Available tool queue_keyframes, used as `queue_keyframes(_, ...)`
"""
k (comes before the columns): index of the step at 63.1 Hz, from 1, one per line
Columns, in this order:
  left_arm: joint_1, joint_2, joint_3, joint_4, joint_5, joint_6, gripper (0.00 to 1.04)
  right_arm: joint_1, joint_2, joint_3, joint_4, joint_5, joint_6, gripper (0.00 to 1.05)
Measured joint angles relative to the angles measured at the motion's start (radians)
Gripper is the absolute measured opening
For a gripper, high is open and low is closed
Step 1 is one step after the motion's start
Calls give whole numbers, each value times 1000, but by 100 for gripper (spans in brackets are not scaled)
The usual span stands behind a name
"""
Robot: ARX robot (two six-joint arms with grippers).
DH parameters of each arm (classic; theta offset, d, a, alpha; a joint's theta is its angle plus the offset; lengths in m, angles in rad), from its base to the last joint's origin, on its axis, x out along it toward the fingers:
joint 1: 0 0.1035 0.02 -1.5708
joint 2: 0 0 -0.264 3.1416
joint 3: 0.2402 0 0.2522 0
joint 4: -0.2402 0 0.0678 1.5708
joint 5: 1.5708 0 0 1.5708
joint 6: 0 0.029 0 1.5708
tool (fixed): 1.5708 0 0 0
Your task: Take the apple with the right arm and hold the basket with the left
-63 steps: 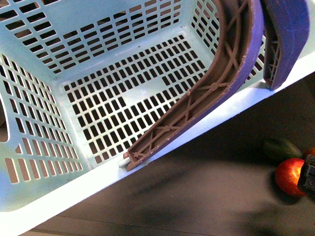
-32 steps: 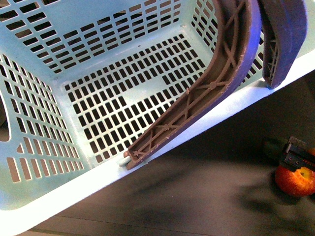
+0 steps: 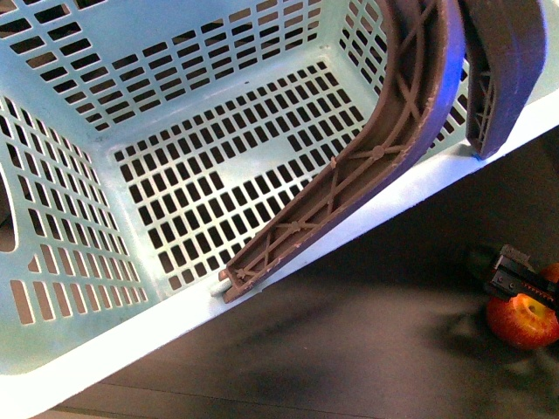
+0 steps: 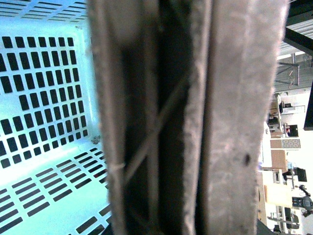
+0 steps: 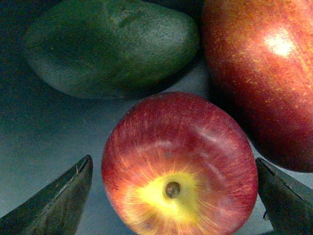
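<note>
The mint-turquoise basket [image 3: 349, 237] is tilted and fills the upper left of the front view, its brownish ribbed handles [image 3: 389, 144] swung up. In the left wrist view the handles [image 4: 230, 122] fill the frame close up, with the slotted basket floor [image 4: 44, 98] behind them. My left gripper is shut on the handles; its fingers do not show. The red apple [image 3: 524, 321] lies on the dark table at the far right. My right gripper [image 3: 517, 278] is open just above it. In the right wrist view the apple [image 5: 178, 166] sits stem end up between the open fingertips of my right gripper [image 5: 172, 161], apart from both.
A dark green oval fruit [image 5: 112, 46] lies right beside the apple and shows in the front view [image 3: 480, 262]. A larger red round fruit [image 5: 264, 78] touches the apple's other side. Dark table surface [image 3: 349, 349] lies between basket and fruits.
My right gripper has come in from the right edge to a spot over the apple and now covers its top. The basket and its handles have barely shifted.
</note>
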Motion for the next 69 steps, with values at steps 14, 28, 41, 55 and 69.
queue_keyframes(14,0,0,0,0,0,0,15,-5,24,8,2,-3,14,88)
queue_keyframes(28,0,0,0,0,0,0,15,-6,13,-13,13,-4,16,79)
queue_keyframes(41,0,0,0,0,0,0,15,-24,-116,-118,18,-10,15,79)
queue_keyframes(55,0,0,0,0,0,0,15,-66,-382,-208,-44,-77,90,79)
queue_keyframes(69,0,0,0,0,0,0,15,-56,-733,-236,-187,-76,184,79)
